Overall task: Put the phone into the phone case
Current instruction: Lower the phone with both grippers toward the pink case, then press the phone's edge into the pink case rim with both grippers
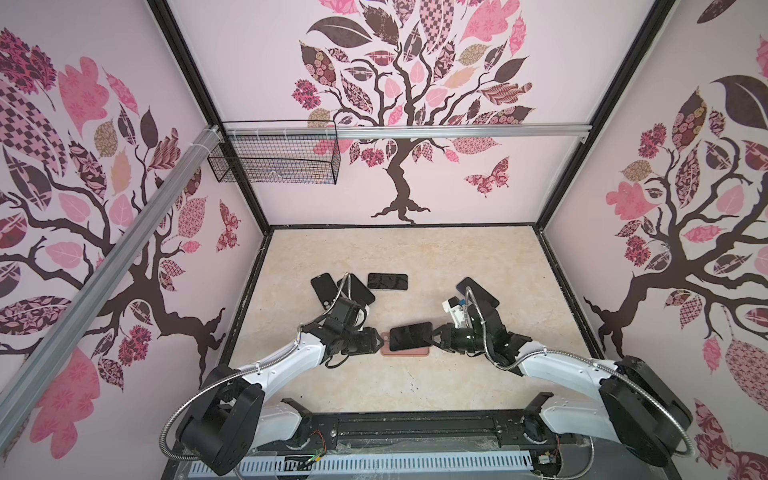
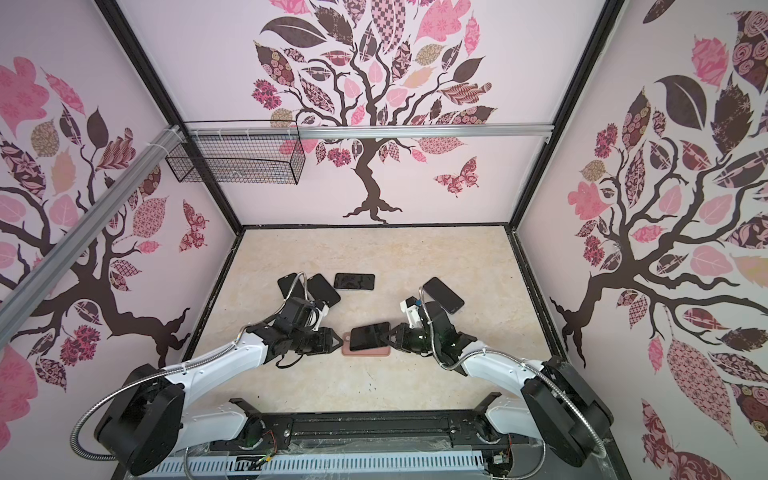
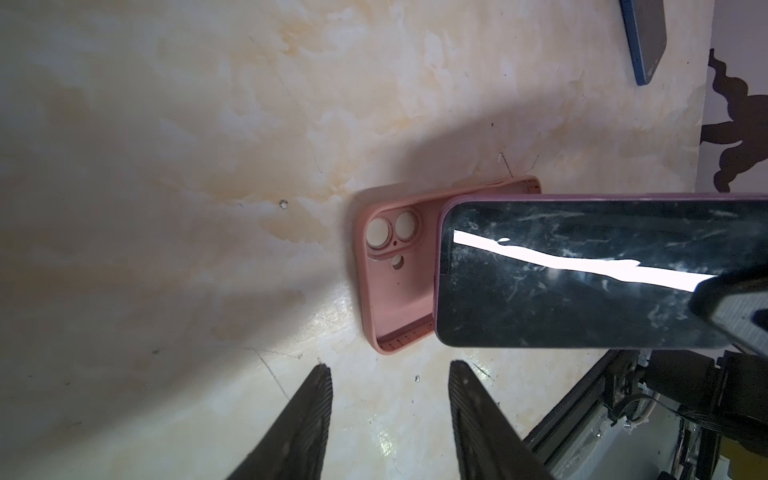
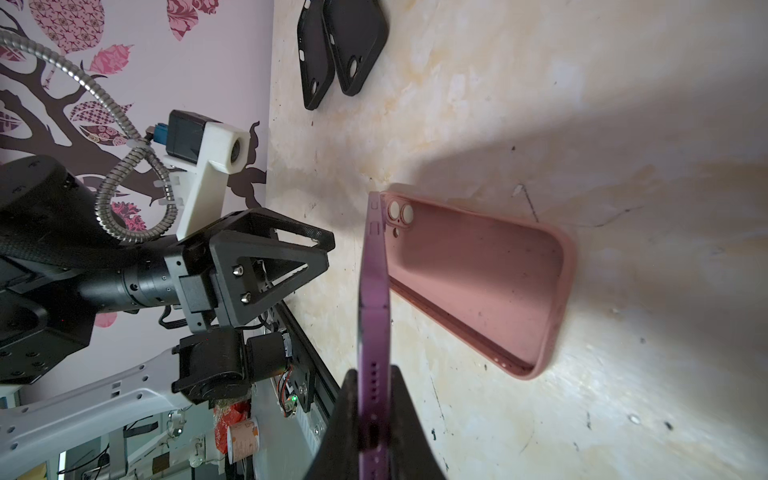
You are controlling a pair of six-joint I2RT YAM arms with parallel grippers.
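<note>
1. Pink soft-plastic phone case (image 1: pixel 405 352) lies open side up on the cream marble-patterned table (image 1: pixel 415 257), nearest the robot's base, between the two grippers.
2. Right gripper (image 1: pixel 431 337) is clamped on one short end of the purple-edged black-screen phone (image 1: pixel 409 336) and holds it screen up over the case. In both top views the phone covers most of the case, leaving the near long rim and the camera-hole end bare. Whether phone and case touch, I cannot tell.
3. Left gripper (image 3: pixel 388 370) points at the case's camera-hole end, just beside it. Its ribbed fingers (image 3: pixel 307 415) stand moderately apart with nothing between them.
4. Farther back on the left, two black phone cases (image 4: pixel 357 41) overlap, and a black flat phone (image 1: pixel 387 281) lies just beside them.
5. Behind the right arm lies a dark blue-edged phone (image 3: pixel 644 37).
6. Farthest, a black wire basket (image 1: pixel 274 160) hangs from the back wall's rail.
</note>
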